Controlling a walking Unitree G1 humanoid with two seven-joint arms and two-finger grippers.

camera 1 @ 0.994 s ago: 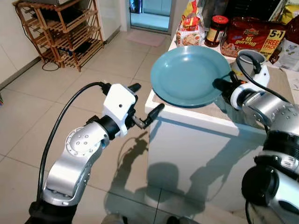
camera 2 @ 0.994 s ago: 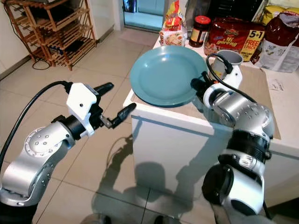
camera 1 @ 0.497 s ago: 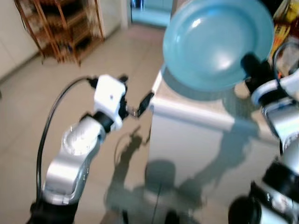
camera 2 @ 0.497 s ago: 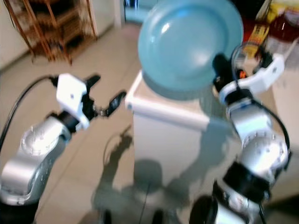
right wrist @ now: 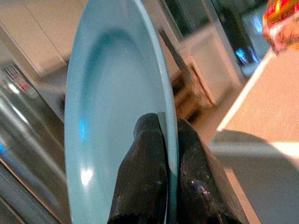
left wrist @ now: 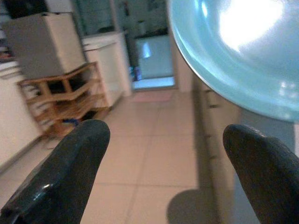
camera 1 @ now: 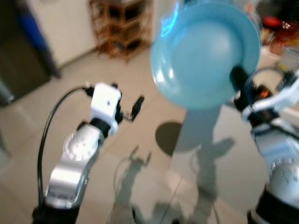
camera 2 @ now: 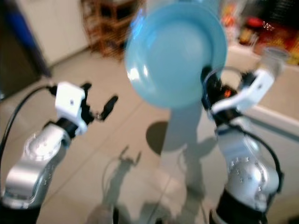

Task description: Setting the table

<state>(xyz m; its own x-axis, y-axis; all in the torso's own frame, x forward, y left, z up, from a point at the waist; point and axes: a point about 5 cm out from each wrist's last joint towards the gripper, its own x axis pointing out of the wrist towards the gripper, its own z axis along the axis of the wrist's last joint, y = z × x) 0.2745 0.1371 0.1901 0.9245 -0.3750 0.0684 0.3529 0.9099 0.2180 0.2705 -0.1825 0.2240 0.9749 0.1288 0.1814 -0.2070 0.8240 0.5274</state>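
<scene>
A light blue plate point(camera 1: 205, 53) is held up in the air, tilted toward me, above the tiled floor. My right gripper point(camera 1: 239, 79) is shut on its rim at the lower right; in the right wrist view the two fingers point(right wrist: 152, 172) pinch the plate's edge point(right wrist: 117, 102). My left gripper point(camera 1: 132, 108) is raised at the left, open and holding nothing, well apart from the plate. Its wide-spread fingers point(left wrist: 65, 172) frame the floor in the left wrist view. The head views are blurred.
A counter point(camera 2: 275, 114) with food packages and a jar point(camera 1: 273, 23) lies at the far right. A wooden rack point(camera 1: 124, 23) stands by the back wall. A dark appliance point(camera 1: 23, 51) is at the left. The plate's shadow point(camera 1: 173, 137) falls on the floor.
The camera has swung left, away from the counter. My right gripper has lifted the plate off the counter and carries it tilted over the floor. The left gripper stays open.
</scene>
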